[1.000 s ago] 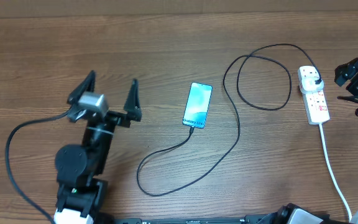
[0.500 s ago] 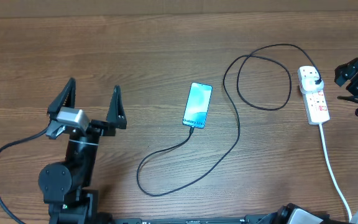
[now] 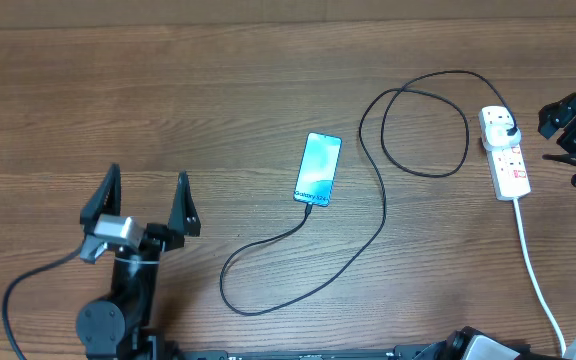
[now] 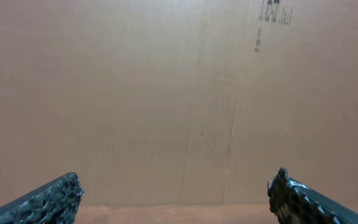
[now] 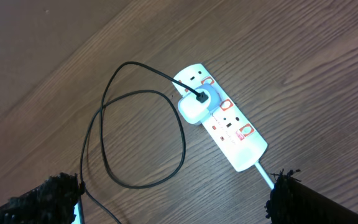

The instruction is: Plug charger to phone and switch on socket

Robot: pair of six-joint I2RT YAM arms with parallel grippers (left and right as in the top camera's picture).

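Observation:
The phone (image 3: 318,167) lies flat mid-table with its cyan screen lit. The thin black charger cable (image 3: 378,205) meets the phone's near end, loops across the table and ends at a white adapter (image 5: 194,107) seated in the white socket strip (image 3: 509,160). The strip also shows in the right wrist view (image 5: 232,124), with red switch marks. My left gripper (image 3: 143,205) is open and empty, far left of the phone. In its wrist view (image 4: 176,196) it faces a plain beige wall. My right gripper (image 5: 176,202) is open and empty, above and to the right of the strip.
The strip's thick white cord (image 3: 538,280) runs to the table's front edge at the right. A cable loop (image 5: 138,140) lies left of the strip. A beige cardboard wall (image 4: 179,93) stands at the back. The right arm (image 3: 573,120) sits at the right edge.
My left arm has pulled back toward the front left, away from the phone, with its gripper still open. The right arm, phone, cable and strip have not moved.

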